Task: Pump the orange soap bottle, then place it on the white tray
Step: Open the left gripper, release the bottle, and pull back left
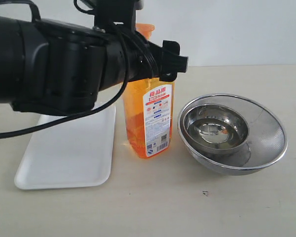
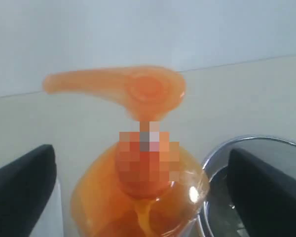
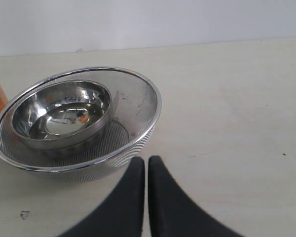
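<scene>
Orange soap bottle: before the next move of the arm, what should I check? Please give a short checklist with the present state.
1. Orange soap bottle stands upright on the table: ok.
2. Left gripper open, a finger on each side of the bottle's neck: ok.
3. Pump already pressed: cannot tell.
4. White tray beside the bottle, bare where visible: ok.
5. Right gripper shut, apart from the bottle: ok.

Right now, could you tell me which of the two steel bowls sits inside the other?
The smaller, solid-walled bowl sits inside; the larger outer bowl has mesh walls.
</scene>
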Robot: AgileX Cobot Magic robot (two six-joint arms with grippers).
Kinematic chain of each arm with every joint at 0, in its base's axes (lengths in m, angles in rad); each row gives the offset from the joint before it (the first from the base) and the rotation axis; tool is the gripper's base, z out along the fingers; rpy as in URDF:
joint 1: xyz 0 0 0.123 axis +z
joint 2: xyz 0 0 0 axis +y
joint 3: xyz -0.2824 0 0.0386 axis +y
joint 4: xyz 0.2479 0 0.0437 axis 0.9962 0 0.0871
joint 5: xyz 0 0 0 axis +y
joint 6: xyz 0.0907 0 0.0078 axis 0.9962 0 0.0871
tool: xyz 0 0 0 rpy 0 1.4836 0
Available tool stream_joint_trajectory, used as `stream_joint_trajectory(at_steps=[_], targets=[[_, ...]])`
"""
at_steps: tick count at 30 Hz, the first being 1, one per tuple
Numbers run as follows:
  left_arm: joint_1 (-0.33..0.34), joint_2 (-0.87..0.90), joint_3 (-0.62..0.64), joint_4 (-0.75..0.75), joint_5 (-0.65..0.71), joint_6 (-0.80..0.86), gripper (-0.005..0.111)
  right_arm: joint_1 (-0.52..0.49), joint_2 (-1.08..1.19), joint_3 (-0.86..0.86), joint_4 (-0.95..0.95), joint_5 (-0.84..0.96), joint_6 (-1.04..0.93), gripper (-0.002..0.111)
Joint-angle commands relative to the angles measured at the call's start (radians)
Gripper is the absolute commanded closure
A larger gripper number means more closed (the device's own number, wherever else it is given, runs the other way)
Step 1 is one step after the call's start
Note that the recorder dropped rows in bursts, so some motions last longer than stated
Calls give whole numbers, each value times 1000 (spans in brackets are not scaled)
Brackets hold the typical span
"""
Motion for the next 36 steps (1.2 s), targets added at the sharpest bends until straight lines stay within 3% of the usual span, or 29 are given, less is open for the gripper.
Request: stream_joint_trajectory(at_steps=[1, 7, 18, 33, 36], targets=[[-5, -47, 16, -5, 60, 66, 20, -2, -4, 0, -3, -11, 0, 109], [-5, -97, 100, -5, 77, 135, 20, -2, -4, 0, -3, -11, 0, 109], [-5, -206, 262, 12, 138, 121, 20, -2, -4, 0, -3, -11, 0, 109], [-5, -405, 376, 35, 390, 55, 21, -2, -4, 0, -3, -11, 0, 109], [-5, -408, 376, 37, 499, 52, 21, -2, -4, 0, -3, -11, 0, 109]])
